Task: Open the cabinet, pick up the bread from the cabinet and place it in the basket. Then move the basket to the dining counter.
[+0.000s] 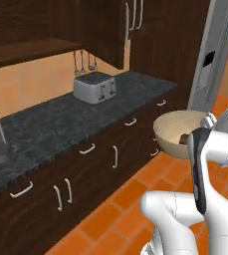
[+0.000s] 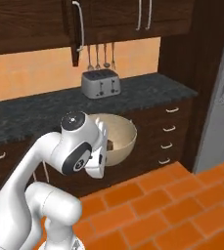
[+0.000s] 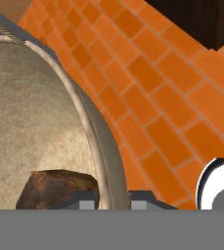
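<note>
Simulated kitchen with an orange brick-tile floor (image 2: 182,205); the black speckled granite counter (image 1: 60,124) serves as our landmark. Above the counter hangs the dark wood-grain cabinet (image 2: 113,17), one door standing ajar; on the counter stands a silver toaster (image 1: 94,87). In front of the counter, clear of its edge and held in the air over the floor, we find the tan basket (image 1: 177,132), and inside it, low against the near wall, the small dark brown bread (image 3: 57,188). The gripper (image 3: 112,199) is pinched tight on the basket's rim (image 3: 103,146), one fingertip inside the wall and one outside, as the hand view shows. We judge the step in hand to be the carry toward the dining counter, whose dark wood base shows at the top right of the hand view. To do it well, we would keep the rim level so the bread cannot roll out, move smoothly because a rim pinch resists twisting poorly, and hold the basket away from the granite counter's drawer handles (image 2: 168,128).
</note>
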Controlling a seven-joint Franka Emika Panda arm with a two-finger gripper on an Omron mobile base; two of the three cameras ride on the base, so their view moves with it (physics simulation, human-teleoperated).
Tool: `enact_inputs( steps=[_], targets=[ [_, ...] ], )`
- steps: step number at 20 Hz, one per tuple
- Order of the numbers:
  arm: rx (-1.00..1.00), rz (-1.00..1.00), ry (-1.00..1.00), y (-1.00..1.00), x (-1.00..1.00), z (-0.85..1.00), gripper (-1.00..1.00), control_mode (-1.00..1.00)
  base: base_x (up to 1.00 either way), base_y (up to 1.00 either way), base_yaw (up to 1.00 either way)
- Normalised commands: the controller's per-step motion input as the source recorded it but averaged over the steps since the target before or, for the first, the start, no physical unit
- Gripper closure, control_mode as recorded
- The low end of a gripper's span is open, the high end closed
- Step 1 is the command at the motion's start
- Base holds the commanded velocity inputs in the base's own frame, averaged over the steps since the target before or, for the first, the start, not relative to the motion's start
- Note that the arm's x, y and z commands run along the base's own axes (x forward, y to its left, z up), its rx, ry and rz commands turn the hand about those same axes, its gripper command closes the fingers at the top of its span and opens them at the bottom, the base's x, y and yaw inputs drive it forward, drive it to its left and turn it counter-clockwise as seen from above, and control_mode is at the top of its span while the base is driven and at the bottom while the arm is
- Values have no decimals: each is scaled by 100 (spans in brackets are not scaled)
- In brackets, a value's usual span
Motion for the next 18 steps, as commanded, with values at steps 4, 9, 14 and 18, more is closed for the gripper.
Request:
enact_inputs(
  steps=[4, 9, 14, 18],
  targets=[
    [0, 0, 0, 0, 0, 0, 100, 100, 2, 7, -90],
    [0, 0, 0, 0, 0, 0, 100, 100, 1, 7, -91],
    [0, 0, 0, 0, 0, 0, 100, 100, 4, 1, -90],
    [0, 0, 0, 0, 0, 0, 100, 100, 27, 3, -82]
  ],
)
